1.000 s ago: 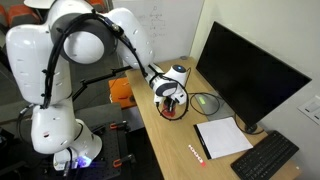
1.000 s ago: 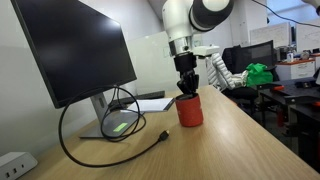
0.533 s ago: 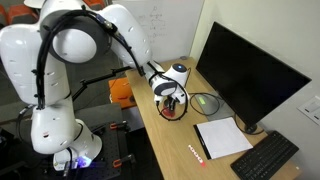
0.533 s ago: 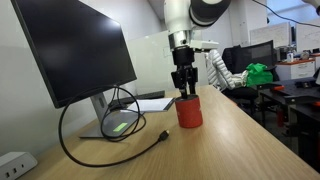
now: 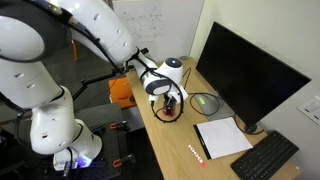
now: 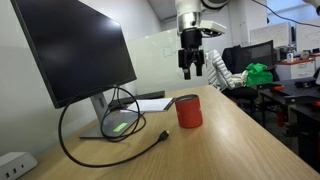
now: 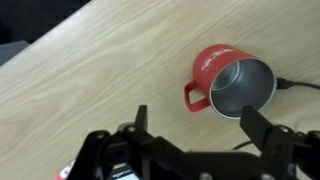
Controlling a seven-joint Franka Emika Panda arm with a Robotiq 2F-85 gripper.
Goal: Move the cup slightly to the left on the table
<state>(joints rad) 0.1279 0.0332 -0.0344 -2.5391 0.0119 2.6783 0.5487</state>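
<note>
Cup: the red cup [image 6: 189,111] stands upright on the table [image 6: 245,140], mouth up, with nothing touching it. The wrist view shows its grey inside and its handle [image 7: 195,96] sticking out to one side.
Pincer: the gripper [image 6: 190,73] is released, and its jaws stand spread with only air between them. It hangs straight above the cup, well clear of the rim.
Why up there: from that height the fingers [image 7: 141,116] can't knock the cup, and in the wrist view the mouth sits a little off to one side of the gap between them.
Where on the desk: in an exterior view the cup [image 5: 170,113] sits towards the far end of the table, with the white notepad [image 5: 222,137] and the keyboard [image 5: 265,157] nearer the camera. The monitor [image 6: 75,50] and a black cable loop [image 6: 100,150] lie to its right.
Room to the right: there's bare wood just beside the cup on that side, then the cable, so a slight shift fits and a big one wouldn't.
Stage: I'd call it one of two things, either lined up for the grab or already let go. I can't tell which from here.
Watch: the handle makes the cup lopsided, so a pinch across the rim could twist it.
</note>
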